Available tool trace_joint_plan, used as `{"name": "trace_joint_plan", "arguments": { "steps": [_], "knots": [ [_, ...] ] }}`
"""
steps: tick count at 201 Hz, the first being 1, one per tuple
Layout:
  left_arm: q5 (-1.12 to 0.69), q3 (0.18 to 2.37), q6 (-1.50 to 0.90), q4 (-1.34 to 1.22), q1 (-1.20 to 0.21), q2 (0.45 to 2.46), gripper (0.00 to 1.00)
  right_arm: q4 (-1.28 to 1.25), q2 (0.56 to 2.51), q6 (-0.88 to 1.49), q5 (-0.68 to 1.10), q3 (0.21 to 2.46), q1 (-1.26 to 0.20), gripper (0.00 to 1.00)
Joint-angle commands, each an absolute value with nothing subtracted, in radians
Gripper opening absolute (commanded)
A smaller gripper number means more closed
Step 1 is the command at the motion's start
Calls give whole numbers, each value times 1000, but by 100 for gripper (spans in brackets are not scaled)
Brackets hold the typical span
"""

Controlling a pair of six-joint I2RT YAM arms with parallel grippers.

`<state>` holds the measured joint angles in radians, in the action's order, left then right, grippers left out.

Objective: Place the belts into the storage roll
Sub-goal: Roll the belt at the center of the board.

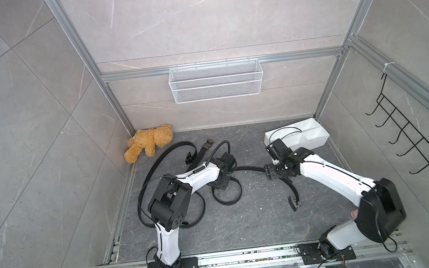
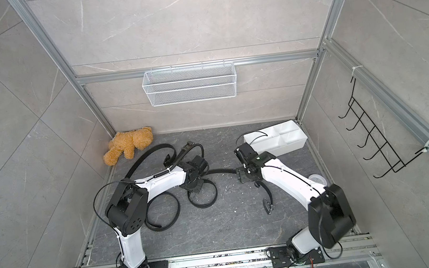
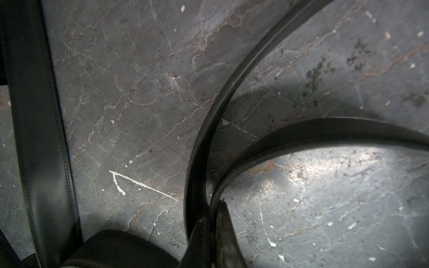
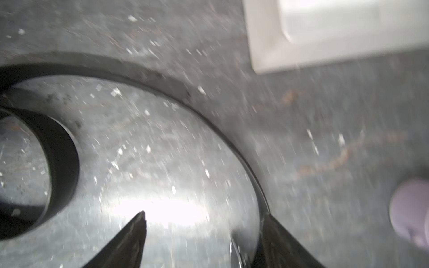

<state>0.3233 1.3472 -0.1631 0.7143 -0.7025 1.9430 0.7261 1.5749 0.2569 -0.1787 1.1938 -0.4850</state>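
The left end effector (image 3: 212, 208) is clamped on a coiled belt (image 3: 203, 139) on the table (image 1: 232, 229), while the right end effector (image 4: 204, 218) stands wide open beside the same belt, holding nothing.

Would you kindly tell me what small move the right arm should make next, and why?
Probably shift the right gripper along the belt toward its buckle and regrip. Its jaws stand open around the strap, the left gripper is clamped on the coiled part, and a long tail lies uncoiled outside the storage tray.
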Motion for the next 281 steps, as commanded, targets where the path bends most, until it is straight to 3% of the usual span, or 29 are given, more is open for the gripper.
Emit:
{"name": "trace_joint_plan", "arguments": {
  "steps": [1,66,89,104,128,155,205,242,281],
  "knots": [
    [329,1320,-139,775,-698,1923,0,645,1724,65,-125,1287,-485,79],
    [294,1333,-146,769,-698,1946,0,576,2021,15,-67,1480,-488,75],
    [286,1339,-145,781,-698,1965,0,612,2111,11,-52,1549,-488,67],
    [294,1345,-150,794,-696,1976,0,641,2152,26,-59,1579,-488,48],
    [310,1340,-170,808,-673,1976,0,647,2145,101,-184,1560,-486,0],
    [311,1350,-168,818,-615,1985,0,625,2050,208,-277,1466,-439,0],
    [355,1455,-113,838,-511,2080,0,563,1846,337,-285,1270,-278,0],
    [335,1539,-93,849,-483,2145,0,597,1761,417,-107,1255,-149,0],
    [305,1643,-126,861,-492,2226,0,577,1753,526,95,1165,-153,0]
  ]
}}
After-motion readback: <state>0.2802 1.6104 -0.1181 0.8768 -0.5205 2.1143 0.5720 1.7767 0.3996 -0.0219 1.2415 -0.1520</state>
